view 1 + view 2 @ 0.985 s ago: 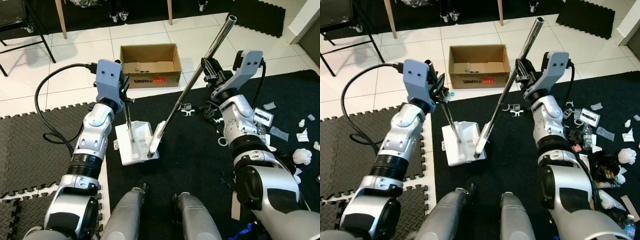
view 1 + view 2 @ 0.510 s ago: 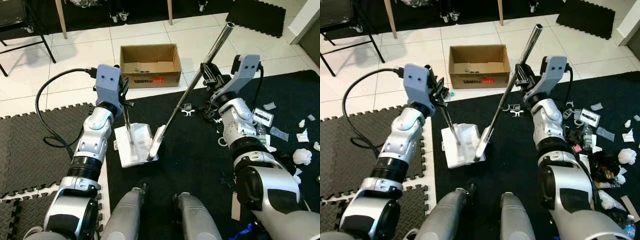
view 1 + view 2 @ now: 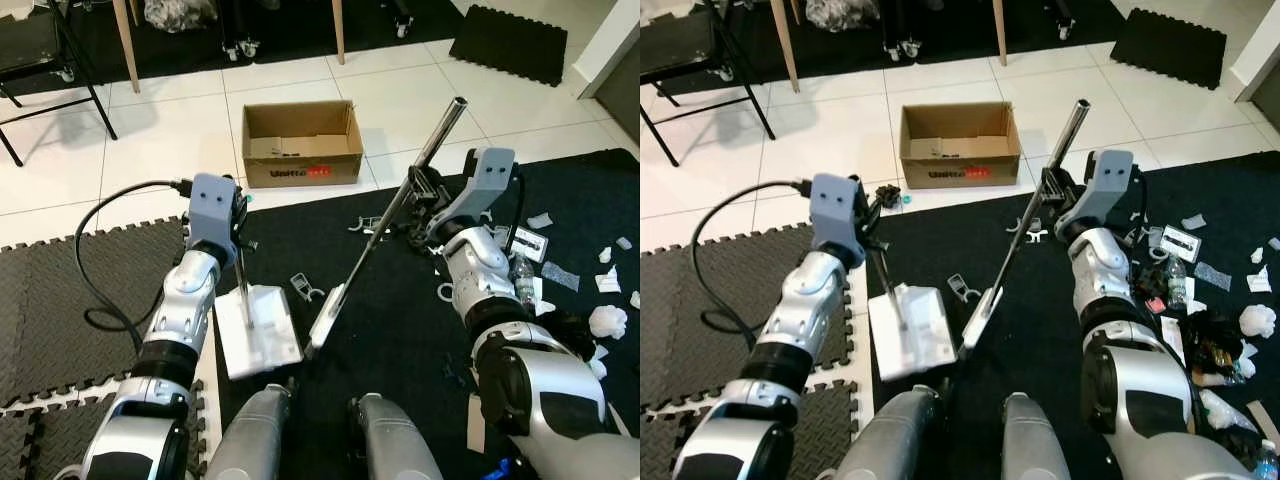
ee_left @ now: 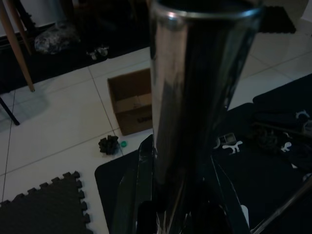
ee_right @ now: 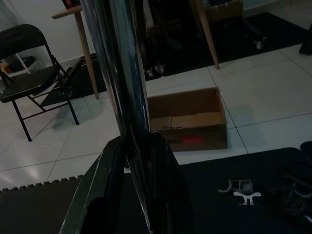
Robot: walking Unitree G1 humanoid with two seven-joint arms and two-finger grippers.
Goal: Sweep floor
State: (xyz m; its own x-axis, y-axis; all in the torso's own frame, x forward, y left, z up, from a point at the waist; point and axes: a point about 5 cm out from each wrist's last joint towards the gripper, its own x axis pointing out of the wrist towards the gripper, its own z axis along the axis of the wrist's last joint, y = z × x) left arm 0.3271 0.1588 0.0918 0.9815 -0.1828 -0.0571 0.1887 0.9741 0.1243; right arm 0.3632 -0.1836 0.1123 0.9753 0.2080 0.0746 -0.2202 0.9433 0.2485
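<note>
On the black mat, the left gripper (image 3: 238,225) is clamped on the dustpan (image 3: 256,330) handle, keeping it flat as a catcher; the right gripper (image 3: 412,190) grips the broom (image 3: 385,221), slanted so its head sits just right of the pan, with litter (image 3: 603,318) far right.

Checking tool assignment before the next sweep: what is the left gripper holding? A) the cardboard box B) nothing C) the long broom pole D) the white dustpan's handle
D: the left gripper is shut on the thin upright handle of the white dustpan; the broom is in the right gripper.
</note>
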